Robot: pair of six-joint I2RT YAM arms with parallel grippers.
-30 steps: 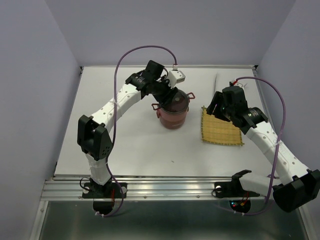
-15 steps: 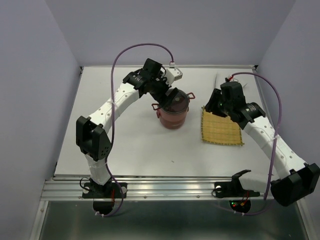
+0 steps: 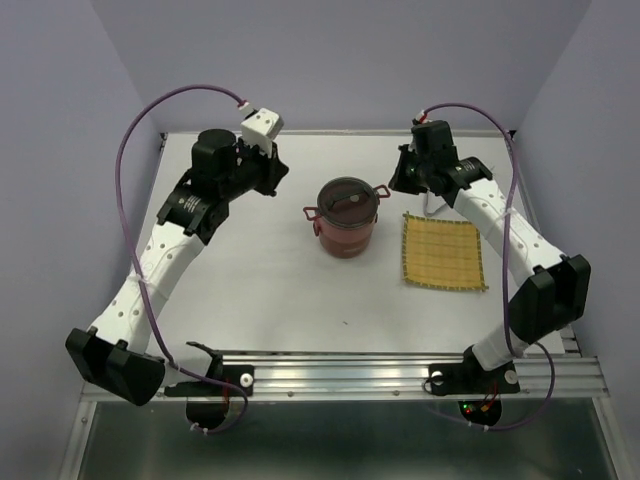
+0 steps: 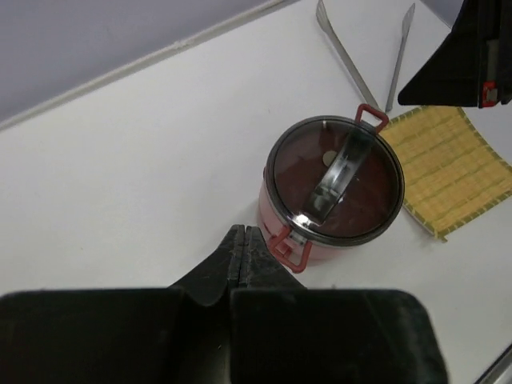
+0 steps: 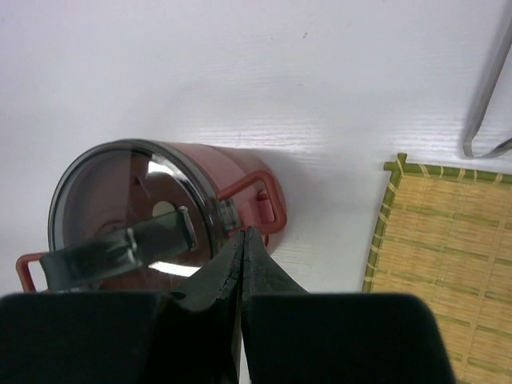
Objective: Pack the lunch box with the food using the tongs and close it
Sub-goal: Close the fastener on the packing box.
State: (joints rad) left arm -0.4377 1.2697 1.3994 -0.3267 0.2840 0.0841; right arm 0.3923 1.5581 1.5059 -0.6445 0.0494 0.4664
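Note:
The lunch box (image 3: 346, 218) stands mid-table, dark red, with its lid on and a steel clasp bar across the top (image 4: 334, 188) (image 5: 132, 208). No food shows in any view. The silver tongs (image 4: 360, 56) lie on the table behind the yellow mat, their joined end in the right wrist view (image 5: 488, 88); my right arm covers most of them in the top view. My left gripper (image 3: 272, 172) (image 4: 243, 232) hangs shut and empty to the box's left. My right gripper (image 3: 398, 176) (image 5: 244, 234) hangs shut and empty above the box's right handle.
A yellow woven mat (image 3: 444, 251) (image 4: 456, 164) (image 5: 448, 256) lies right of the box with nothing on it. Grey walls close in the back and both sides. The metal rail (image 3: 340, 375) with the arm bases runs along the near edge.
The left arm has pulled away from the lunch box toward the back left, and the right has moved back and closer to the box. Both grippers have closed.

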